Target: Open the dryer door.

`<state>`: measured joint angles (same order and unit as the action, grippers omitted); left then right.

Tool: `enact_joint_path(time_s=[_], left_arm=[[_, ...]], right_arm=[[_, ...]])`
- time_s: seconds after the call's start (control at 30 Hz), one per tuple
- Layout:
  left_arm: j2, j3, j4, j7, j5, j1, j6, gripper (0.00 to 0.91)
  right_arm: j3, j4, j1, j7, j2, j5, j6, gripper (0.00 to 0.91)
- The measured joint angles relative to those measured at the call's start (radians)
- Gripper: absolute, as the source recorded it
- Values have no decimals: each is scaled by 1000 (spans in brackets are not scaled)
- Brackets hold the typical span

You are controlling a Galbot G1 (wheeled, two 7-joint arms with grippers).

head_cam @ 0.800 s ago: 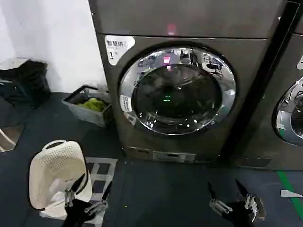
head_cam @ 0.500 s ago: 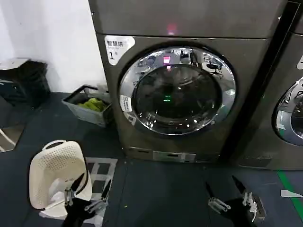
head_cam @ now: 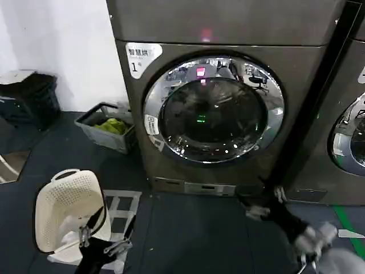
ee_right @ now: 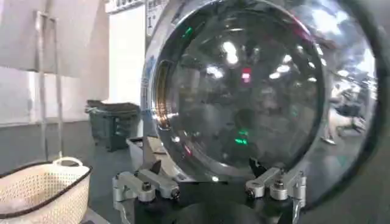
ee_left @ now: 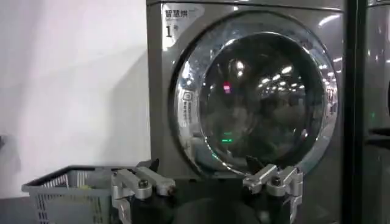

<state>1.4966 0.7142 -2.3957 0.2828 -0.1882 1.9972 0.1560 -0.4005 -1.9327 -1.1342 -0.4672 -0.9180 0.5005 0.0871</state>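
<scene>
My right gripper (head_cam: 263, 200) sits low before the closed dryer door (head_cam: 213, 109) — fingers apart; left gripper (head_cam: 108, 228) parked, fingers apart.

we see the right gripper (head_cam: 263, 201) smeared by motion blur, its arm cut by the frame's corner. the neighbouring machine's door (head_cam: 348, 142) runs off the edge; the sticker (head_cam: 142, 56) text stays unreadable.

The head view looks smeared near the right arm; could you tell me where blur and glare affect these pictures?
Head view: the right gripper, reaching toward the dryer door, is streaked by motion blur, while the left gripper low over the floor is sharp. Left wrist view: ceiling lights glare in the door's glass. Right wrist view: the door bulges with close-up distortion and bright reflections.
</scene>
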Motion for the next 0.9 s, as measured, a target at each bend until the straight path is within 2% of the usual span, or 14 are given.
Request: enact_joint_path(time_s=[0.4, 0.9], left_arm=[[22, -17, 2, 9, 45, -7, 5, 907], [15, -13, 18, 7, 36, -5, 9, 907]], right_arm=[[348, 210, 368, -12, -47, 6, -13, 907], [543, 388, 633, -10, -140, 23, -16, 907]])
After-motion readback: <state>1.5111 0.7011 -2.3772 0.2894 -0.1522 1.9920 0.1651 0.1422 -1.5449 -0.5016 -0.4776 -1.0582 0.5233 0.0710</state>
